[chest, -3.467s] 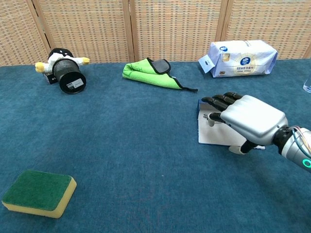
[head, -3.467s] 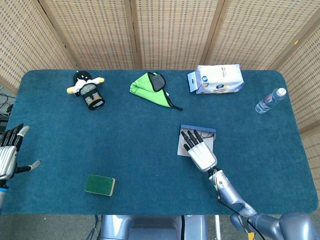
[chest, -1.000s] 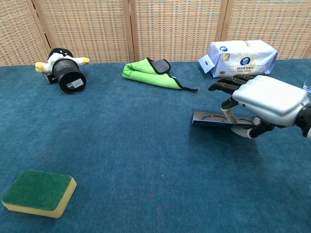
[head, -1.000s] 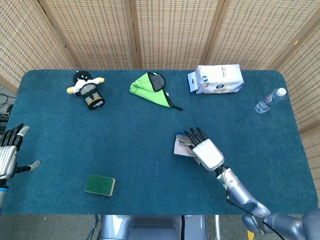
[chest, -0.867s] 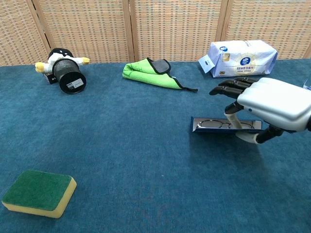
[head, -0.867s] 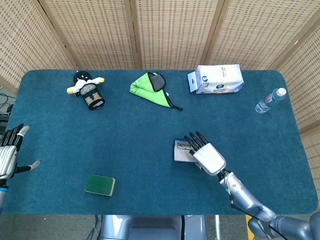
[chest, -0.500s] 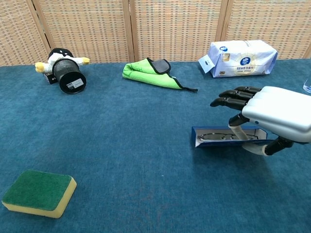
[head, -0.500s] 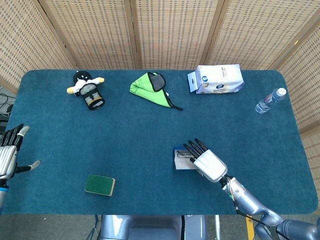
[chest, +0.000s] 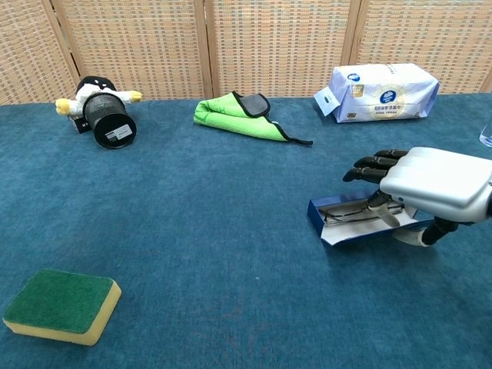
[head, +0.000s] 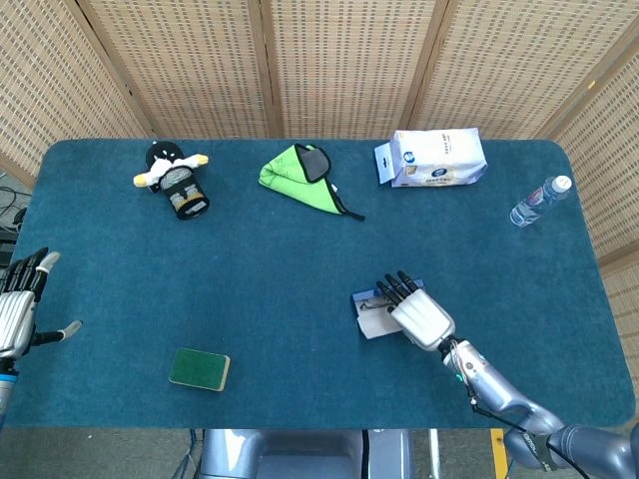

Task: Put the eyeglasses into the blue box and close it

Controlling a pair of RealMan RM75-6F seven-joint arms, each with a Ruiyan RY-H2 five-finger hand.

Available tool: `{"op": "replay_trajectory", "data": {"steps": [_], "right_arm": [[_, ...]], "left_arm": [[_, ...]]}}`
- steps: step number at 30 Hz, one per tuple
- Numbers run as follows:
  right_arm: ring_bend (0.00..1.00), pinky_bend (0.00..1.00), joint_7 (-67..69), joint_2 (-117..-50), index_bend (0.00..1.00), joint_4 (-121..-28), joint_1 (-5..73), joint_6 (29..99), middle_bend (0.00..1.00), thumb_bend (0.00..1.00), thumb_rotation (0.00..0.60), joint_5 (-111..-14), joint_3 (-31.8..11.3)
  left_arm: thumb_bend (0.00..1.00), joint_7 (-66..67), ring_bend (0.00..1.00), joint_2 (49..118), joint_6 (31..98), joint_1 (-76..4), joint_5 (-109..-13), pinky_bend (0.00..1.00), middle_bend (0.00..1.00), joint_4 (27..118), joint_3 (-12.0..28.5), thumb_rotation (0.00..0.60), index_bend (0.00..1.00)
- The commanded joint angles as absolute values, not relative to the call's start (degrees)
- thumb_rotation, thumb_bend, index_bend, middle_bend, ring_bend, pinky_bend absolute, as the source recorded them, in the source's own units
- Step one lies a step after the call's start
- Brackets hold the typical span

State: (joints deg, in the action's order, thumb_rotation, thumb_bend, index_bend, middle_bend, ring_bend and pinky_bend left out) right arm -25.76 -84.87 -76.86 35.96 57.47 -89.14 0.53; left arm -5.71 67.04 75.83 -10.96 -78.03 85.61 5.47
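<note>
The blue box (chest: 338, 215) lies open at the right of the table, its white flap (chest: 369, 230) spread toward me; the head view shows the box (head: 367, 311) too. The eyeglasses (chest: 347, 214) lie inside it. My right hand (chest: 434, 184) holds the box by its right end, fingers (chest: 369, 165) stretched out above it and the thumb under the flap. In the head view the right hand (head: 421, 319) covers the right part of the box. My left hand (head: 14, 304) hangs at the table's far left edge, fingers apart and holding nothing.
A green-and-yellow sponge (chest: 63, 305) lies front left. At the back are a penguin toy with a black cup (chest: 106, 115), a green cloth (chest: 240, 114) and a white wipes pack (chest: 382, 91). A water bottle (head: 539, 201) lies far right.
My right hand has drawn the box toward the table's near edge, keeping hold of it. The box has tipped so its white flap now faces me. The left hand has stayed still.
</note>
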Motion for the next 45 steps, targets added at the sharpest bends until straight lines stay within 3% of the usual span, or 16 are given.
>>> {"op": "replay_trajectory", "data": {"steps": [1,35,40,45], "right_arm": [[0.00,0.08,-26.23,-84.88,0.69,-76.96,36.22,57.15,0.11,0.55,0.600,-88.73,0.09],[0.00,0.08,-31.18,-88.22,0.69,-73.40,41.50,52.04,0.11,0.54,0.600,-80.16,-6.74],[0.00,0.08,-30.25,-89.11,0.62,-72.39,41.53,53.07,0.11,0.52,0.600,-79.43,-7.55],[0.00,0.08,-28.98,-90.42,0.43,-70.87,41.65,54.30,0.10,0.49,0.600,-79.16,-8.17]], "left_arm": [[0.00,-5.68,0.00,67.04,75.80,-10.97,-78.04,0.00,0.00,85.63,5.44,0.600,0.00],[0.00,-5.47,0.00,66.93,75.57,-11.02,-77.90,0.00,0.00,85.85,5.37,0.600,0.00],[0.00,-5.54,0.00,66.91,75.64,-11.00,-77.91,0.00,0.00,85.87,5.41,0.600,0.00],[0.00,-5.59,0.00,66.94,75.49,-11.09,-77.84,0.00,0.00,85.78,5.44,0.600,0.00]]}}
